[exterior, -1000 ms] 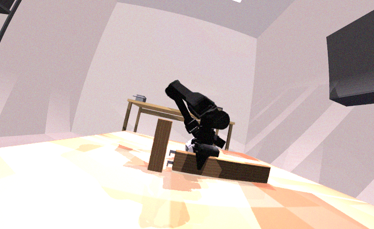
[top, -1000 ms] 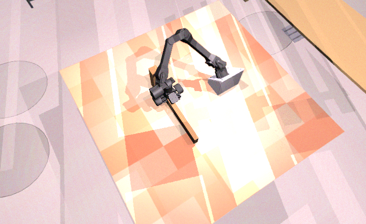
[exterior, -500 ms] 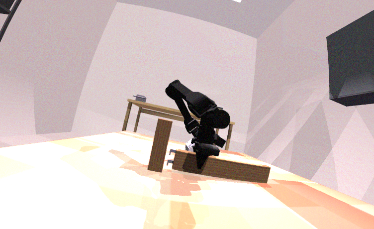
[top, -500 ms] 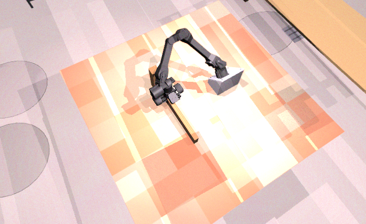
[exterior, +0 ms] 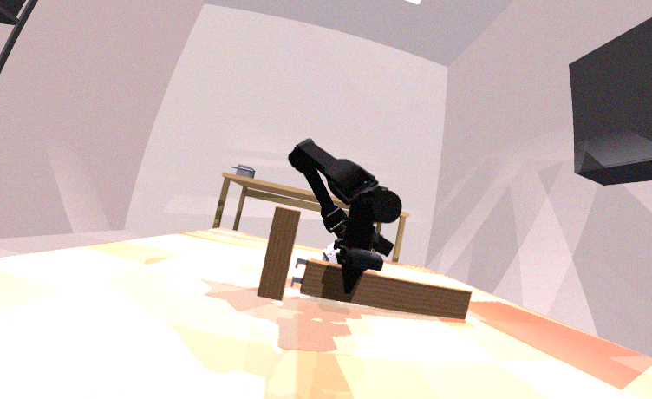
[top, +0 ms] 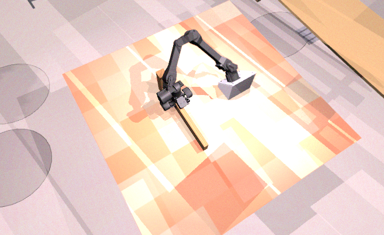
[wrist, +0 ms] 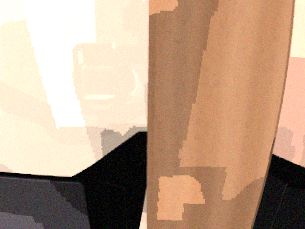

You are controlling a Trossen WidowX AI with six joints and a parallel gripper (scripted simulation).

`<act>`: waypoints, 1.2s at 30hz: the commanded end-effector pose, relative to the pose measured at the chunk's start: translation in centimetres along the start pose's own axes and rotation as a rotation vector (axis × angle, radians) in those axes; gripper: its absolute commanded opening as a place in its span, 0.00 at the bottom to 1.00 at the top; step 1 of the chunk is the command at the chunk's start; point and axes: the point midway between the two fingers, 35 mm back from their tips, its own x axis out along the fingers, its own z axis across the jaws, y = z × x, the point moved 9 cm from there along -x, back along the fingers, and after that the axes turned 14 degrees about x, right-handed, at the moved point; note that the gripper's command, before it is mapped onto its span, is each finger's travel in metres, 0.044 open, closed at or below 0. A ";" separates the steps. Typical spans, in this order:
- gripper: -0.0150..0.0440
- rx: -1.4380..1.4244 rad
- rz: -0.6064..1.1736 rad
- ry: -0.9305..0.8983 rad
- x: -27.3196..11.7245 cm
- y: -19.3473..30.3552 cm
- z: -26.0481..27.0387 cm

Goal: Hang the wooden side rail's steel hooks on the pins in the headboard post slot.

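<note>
The wooden rail (top: 192, 125) (exterior: 418, 296) (wrist: 234, 90) lies lengthwise in line with the headboard post (top: 159, 78) (exterior: 278, 253), which stands upright. My gripper (top: 175, 104) (exterior: 349, 281) (wrist: 179, 142) is shut on the rail near its hook end, with a finger on each side. The upper steel hook (exterior: 302, 260) and the lower steel hook (exterior: 296, 281) stick out toward the post, with a narrow gap between them and it in the exterior view. The rail's hook end looks slightly raised; its far end rests on the table. The slot and pins are hidden.
The arm's grey base (top: 239, 87) stands to the right of the rail in the top view. The patterned table top (top: 231, 181) lies under everything. A separate wooden table (top: 351, 43) (exterior: 282, 186) and a dark wall cabinet (exterior: 621, 104) are in the background.
</note>
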 end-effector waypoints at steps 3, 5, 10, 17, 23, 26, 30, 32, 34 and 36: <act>0.25 0.003 -0.008 0.013 -0.6 -0.1 -0.1; 0.25 0.003 -0.008 0.013 -0.7 -0.1 -0.1; 0.25 0.003 -0.008 0.013 -0.8 -0.1 -0.1; 0.25 0.003 -0.008 0.013 -0.9 -0.1 -0.1; 0.25 0.003 -0.008 0.013 -1.0 -0.1 -0.1; 0.25 0.003 -0.008 0.013 -1.0 -0.1 -0.1; 0.25 0.003 -0.008 0.013 -1.1 -0.1 -0.1; 0.25 0.003 -0.008 0.013 -1.1 -0.1 -0.1; 0.25 0.003 -0.008 0.013 -1.2 -0.1 -0.1; 0.25 0.003 -0.008 0.013 -1.2 -0.1 -0.1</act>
